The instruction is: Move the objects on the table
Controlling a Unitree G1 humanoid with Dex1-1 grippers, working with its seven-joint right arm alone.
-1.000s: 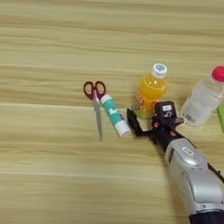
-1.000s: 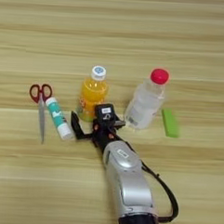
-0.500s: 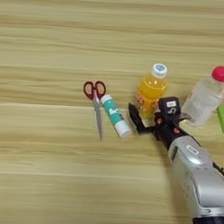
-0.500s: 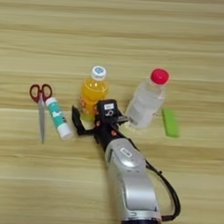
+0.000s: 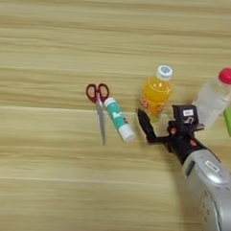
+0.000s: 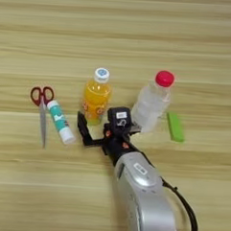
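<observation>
Standing upright on the light-brown wood-grain worktop (image 5: 47, 181), an orange drink bottle with a white cap (image 5: 157, 93) sits between the robot's spread-open black fingers (image 5: 142, 121), not gripped; a small teal-and-white glue-stick tube (image 5: 118, 119) lies just left of them.

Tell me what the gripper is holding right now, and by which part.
Nothing is held. The right gripper is open, its fingers spread low in front of the orange drink bottle, closed on nothing; the glue stick lies apart to its left.

No lettering or numbers can be read anywhere.
</observation>
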